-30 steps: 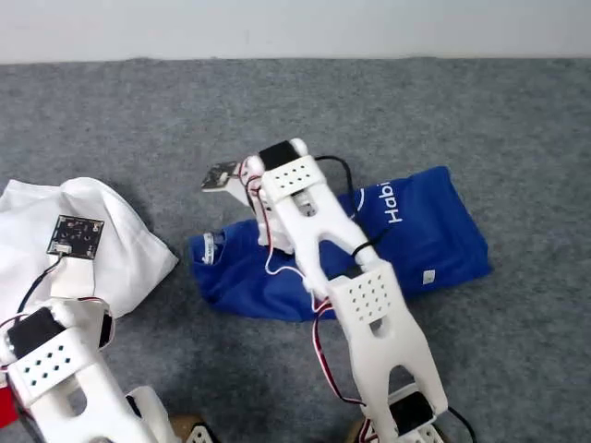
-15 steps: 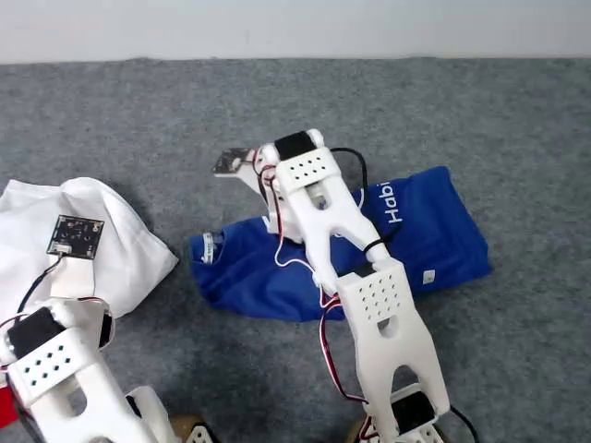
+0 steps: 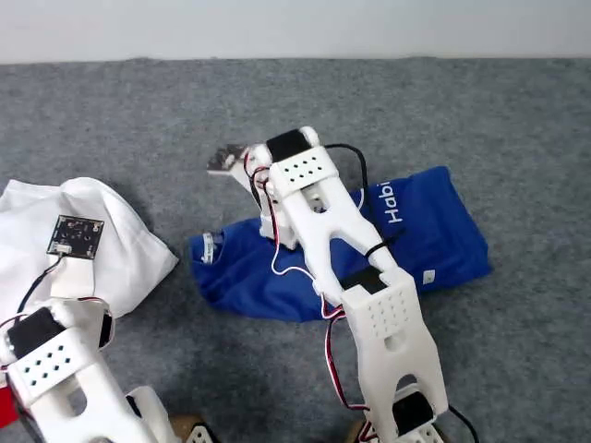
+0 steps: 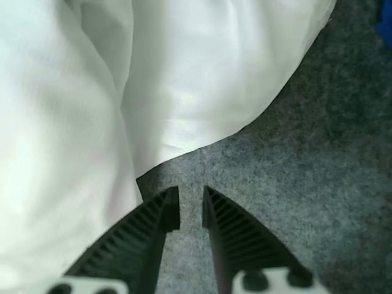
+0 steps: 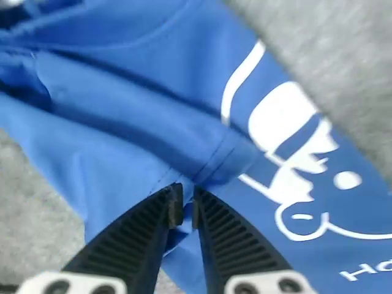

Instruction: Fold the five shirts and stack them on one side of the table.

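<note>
A blue shirt (image 3: pixel 429 231) with white print lies crumpled in a band across the middle of the grey carpet. My right arm (image 3: pixel 319 208) stretches over its left half, and my right gripper (image 5: pixel 184 205) stands with its jaws closed on a raised fold and hem of the blue shirt (image 5: pixel 116 122). A white shirt (image 3: pixel 125 245) lies bunched at the left edge. My left arm (image 3: pixel 55 360) is beside it at the front left. My left gripper (image 4: pixel 191 211) hangs partly open over bare carpet just off the white shirt's (image 4: pixel 122 92) edge, holding nothing.
The table is covered in grey carpet (image 3: pixel 462 120), which ends at a white wall along the far side. Bare carpet spreads behind and to the right of the blue shirt. A red object (image 3: pixel 5 406) pokes in at the lower left edge.
My right arm's wrist has risen a little, staying over the blue shirt. The shirt's outline looks unchanged. The left arm has kept still.
</note>
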You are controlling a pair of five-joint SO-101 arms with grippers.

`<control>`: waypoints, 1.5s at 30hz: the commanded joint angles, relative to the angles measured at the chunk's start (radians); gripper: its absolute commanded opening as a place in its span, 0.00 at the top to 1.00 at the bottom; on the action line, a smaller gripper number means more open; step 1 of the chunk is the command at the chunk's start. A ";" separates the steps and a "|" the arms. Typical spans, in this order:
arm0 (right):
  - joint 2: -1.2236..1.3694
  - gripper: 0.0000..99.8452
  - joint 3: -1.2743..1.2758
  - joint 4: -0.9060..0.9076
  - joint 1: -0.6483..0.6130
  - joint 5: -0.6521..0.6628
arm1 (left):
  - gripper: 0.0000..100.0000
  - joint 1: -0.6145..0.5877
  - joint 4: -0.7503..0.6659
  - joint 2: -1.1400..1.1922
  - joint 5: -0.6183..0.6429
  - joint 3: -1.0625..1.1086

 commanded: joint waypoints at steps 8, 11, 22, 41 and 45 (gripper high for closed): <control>0.035 0.97 0.002 0.035 -0.056 -0.015 | 0.93 0.000 0.002 -0.017 -0.005 -0.013; 0.036 0.97 0.002 0.035 -0.143 -0.015 | 0.93 0.000 0.002 -0.017 -0.005 -0.013; 0.061 0.97 0.002 0.030 -0.147 -0.008 | 0.93 0.000 0.002 -0.017 -0.006 -0.013; 0.031 0.97 0.012 0.041 0.139 0.035 | 0.93 0.000 -0.012 -0.017 -0.006 -0.025; -0.079 0.97 0.058 0.041 0.061 0.035 | 0.93 0.000 -0.014 -0.017 -0.006 -0.025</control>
